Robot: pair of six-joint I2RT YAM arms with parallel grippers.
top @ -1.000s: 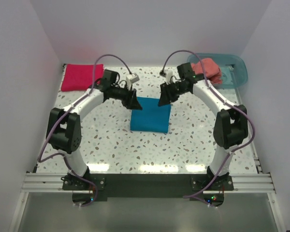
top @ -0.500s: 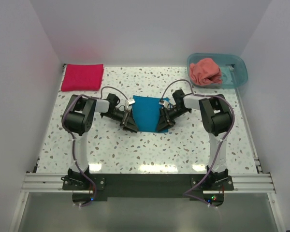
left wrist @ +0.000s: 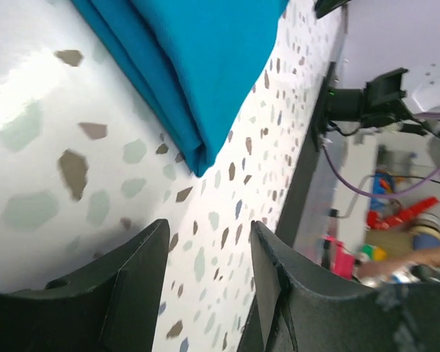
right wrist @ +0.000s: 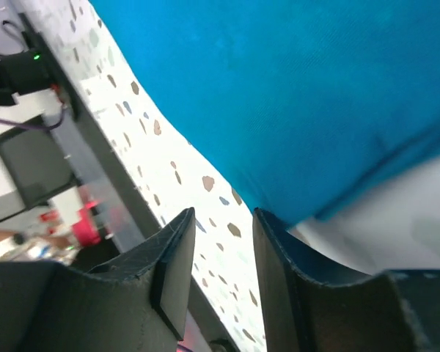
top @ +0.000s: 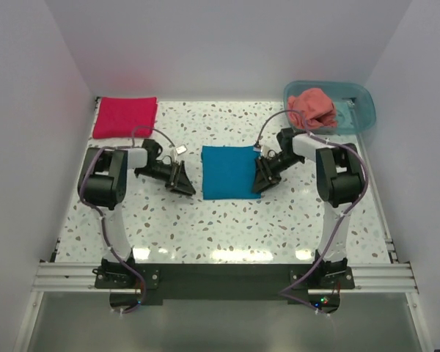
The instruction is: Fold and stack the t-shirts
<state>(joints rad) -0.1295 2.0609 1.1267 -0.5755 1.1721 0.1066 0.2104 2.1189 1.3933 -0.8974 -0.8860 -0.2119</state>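
Teal-blue t-shirt [top: 230,171], near-square fold, no clear long axis, square to table [top: 205,227].

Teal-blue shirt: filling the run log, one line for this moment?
teal-blue shirt folded flat; left gripper open beside it; right gripper open at its edge; crimson shirt folded; salmon shirt in tub

The left arm [top: 106,183] and the right arm [top: 339,176] look alike: glossy white tubular links joined by bulky black joint housings. A thin lavender cable [top: 152,130] loops along each arm from wrist to base. Each black base plate [top: 117,277] is bolted to a silver aluminium rail [top: 59,277], and tiny indicator lights [top: 320,301] glow beneath. The jaws are matte black plastic, flat-faced with bevelled edges. A small white block [top: 182,149] sits on the left wrist.
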